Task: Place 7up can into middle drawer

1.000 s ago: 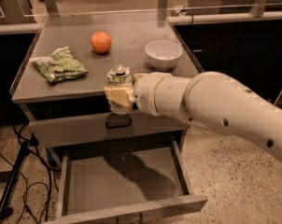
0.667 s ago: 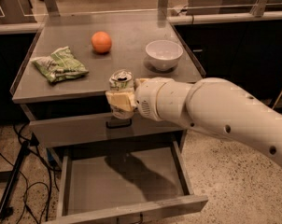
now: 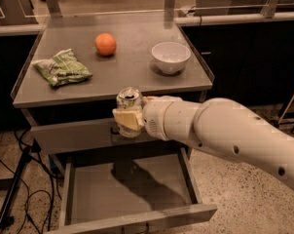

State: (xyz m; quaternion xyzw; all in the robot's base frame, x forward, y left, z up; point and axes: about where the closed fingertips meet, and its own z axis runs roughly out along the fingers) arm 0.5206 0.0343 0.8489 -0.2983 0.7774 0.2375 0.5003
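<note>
My gripper point(image 3: 128, 118) is shut on the 7up can point(image 3: 129, 100), whose silver top shows above the cream fingers point(image 3: 126, 117). It holds the can upright in the air, in front of the cabinet's top drawer front and above the back part of the open middle drawer point(image 3: 127, 189). The drawer is pulled out, with a bare grey floor and low side walls. My white arm reaches in from the right.
On the cabinet top point(image 3: 122, 77) lie a green and white snack bag point(image 3: 62, 68), an orange fruit point(image 3: 105, 44) and a white bowl point(image 3: 171, 57). Black cables point(image 3: 20, 179) lie on the floor at the left. The shut top drawer front point(image 3: 69, 136) is behind the can.
My gripper with the can has moved down and a little toward the front, from the cabinet top's edge to in front of the top drawer.
</note>
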